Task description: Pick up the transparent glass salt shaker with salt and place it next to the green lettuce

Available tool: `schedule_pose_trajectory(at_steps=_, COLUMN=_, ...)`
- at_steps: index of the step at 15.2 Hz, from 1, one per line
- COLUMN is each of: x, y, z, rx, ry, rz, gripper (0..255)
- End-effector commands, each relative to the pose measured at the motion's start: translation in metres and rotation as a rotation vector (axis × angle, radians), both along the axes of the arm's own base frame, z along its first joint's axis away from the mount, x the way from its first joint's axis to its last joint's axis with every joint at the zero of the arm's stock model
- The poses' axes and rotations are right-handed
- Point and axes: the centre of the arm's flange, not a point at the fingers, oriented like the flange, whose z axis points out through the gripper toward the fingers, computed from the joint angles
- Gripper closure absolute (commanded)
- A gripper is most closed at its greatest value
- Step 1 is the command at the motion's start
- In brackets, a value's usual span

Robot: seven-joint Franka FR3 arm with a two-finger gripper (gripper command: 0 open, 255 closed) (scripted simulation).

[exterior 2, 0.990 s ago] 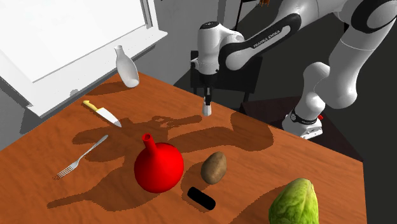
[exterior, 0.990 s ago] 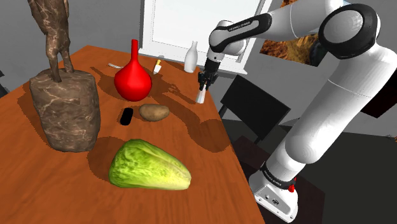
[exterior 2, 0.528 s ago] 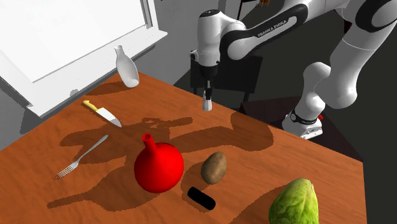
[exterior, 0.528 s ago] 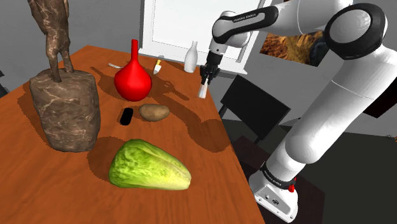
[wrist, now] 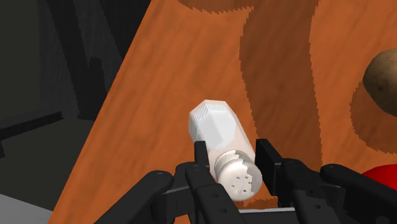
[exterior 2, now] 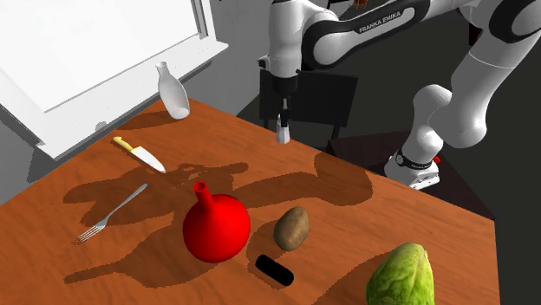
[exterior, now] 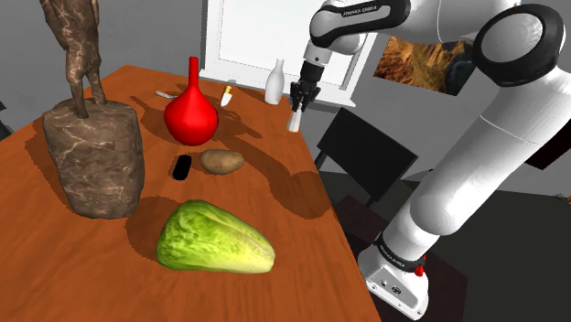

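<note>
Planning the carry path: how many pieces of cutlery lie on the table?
2: a yellow-handled knife near the white bottle, and a fork next to that knife. The statue could hide more.

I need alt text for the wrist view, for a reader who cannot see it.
The black gripper clasps a whitish salt shaker near its perforated cap, over the reddish-brown table. A potato lies on the table.
</note>
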Motion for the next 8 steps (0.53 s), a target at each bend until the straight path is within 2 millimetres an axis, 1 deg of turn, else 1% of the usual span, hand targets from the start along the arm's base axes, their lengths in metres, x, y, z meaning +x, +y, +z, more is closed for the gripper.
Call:
schedule_pose_trajectory(at_steps=1, x=0.0, y=0.0, z=0.011, rx=0.0, ry=0.0, rz=0.0, gripper=255)
schedule_pose_trajectory(at_steps=8, x=0.0, y=0.0, z=0.048, rx=0.0, ry=0.0, rz=0.0, gripper=255)
